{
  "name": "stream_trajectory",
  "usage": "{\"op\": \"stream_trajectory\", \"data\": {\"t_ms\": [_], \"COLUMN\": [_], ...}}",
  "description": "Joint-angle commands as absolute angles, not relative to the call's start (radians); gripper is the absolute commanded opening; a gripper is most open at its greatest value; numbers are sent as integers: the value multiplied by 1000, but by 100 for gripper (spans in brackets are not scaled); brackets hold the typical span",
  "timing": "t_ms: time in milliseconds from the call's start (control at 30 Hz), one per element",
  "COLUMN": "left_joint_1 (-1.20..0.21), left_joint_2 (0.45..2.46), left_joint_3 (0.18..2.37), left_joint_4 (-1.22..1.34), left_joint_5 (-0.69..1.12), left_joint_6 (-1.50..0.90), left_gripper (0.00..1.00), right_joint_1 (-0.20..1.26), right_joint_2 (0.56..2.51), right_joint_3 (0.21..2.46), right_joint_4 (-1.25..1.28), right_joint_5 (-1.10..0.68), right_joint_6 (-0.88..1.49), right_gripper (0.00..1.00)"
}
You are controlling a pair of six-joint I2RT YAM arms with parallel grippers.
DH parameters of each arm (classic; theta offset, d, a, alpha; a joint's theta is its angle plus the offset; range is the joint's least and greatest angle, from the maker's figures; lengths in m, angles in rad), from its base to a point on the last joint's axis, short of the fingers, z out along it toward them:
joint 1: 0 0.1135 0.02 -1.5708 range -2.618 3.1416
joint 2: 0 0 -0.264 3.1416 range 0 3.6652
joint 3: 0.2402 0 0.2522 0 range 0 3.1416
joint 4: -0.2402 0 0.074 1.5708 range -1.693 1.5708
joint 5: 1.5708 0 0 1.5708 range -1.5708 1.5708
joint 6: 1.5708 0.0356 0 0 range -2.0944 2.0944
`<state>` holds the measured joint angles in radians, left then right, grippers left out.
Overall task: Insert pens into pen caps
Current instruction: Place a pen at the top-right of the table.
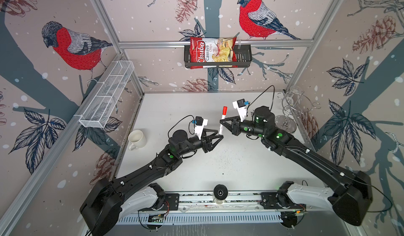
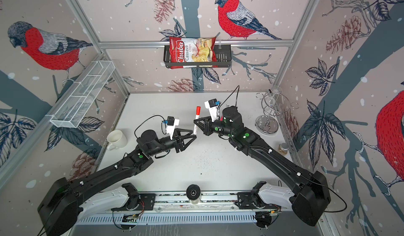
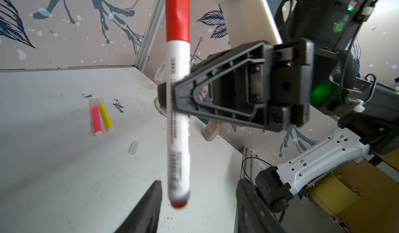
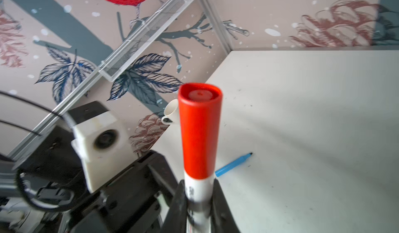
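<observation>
My right gripper [image 1: 221,121] is shut on the white pen [image 1: 222,123] and holds it nearly upright above the table. The red pen cap [image 1: 224,110] sits on the pen's upper end. In the right wrist view the fingers [image 4: 180,201] pinch the white barrel [image 4: 197,188] just below the red cap [image 4: 199,130]. My left gripper [image 3: 198,184] is open. Its jaws stand apart on either side of the pen's red lower end [image 3: 178,203] without touching it. A pink pen [image 3: 96,118] and a yellow pen [image 3: 106,117] lie side by side on the table. A loose whitish cap [image 3: 133,147] lies near them, and a blue pen [image 4: 233,165] lies uncapped.
A white mug [image 1: 136,139] stands at the table's left edge. A chrome glass rack [image 1: 288,112] stands at the back right, and a small jar [image 2: 283,147] by the right wall. A mesh basket [image 1: 107,95] hangs on the left wall. A chips bag [image 1: 213,52] sits in a back-wall basket.
</observation>
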<state>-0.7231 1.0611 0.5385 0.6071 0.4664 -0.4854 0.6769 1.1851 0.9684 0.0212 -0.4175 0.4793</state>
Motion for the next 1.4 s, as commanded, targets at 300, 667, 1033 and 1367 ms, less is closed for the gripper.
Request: {"op": "stream_trajectory", "data": {"t_ms": [300,667,1033,1367], "left_joint_1": [-724,-724,-724,-724], "left_joint_2": [974,968,905,865], "left_joint_3": [510,520,520,516], "left_joint_4": [500,435,365,306], "left_joint_5": [255,174,143,98], "left_joint_6": [-434,-425,-425,-403], "left_gripper": [57,57,56,56], "right_joint_1": [427,352,331,225], "right_joint_2": [1286,1522,1845,1933], "right_joint_3": [999,1118,1356,1418], "right_joint_4": [-143,-242,-370,-425], "right_joint_5": [-318,-314,-284,-191], "right_joint_6": [583,565,519,527], "right_gripper": [1,0,0,0]}}
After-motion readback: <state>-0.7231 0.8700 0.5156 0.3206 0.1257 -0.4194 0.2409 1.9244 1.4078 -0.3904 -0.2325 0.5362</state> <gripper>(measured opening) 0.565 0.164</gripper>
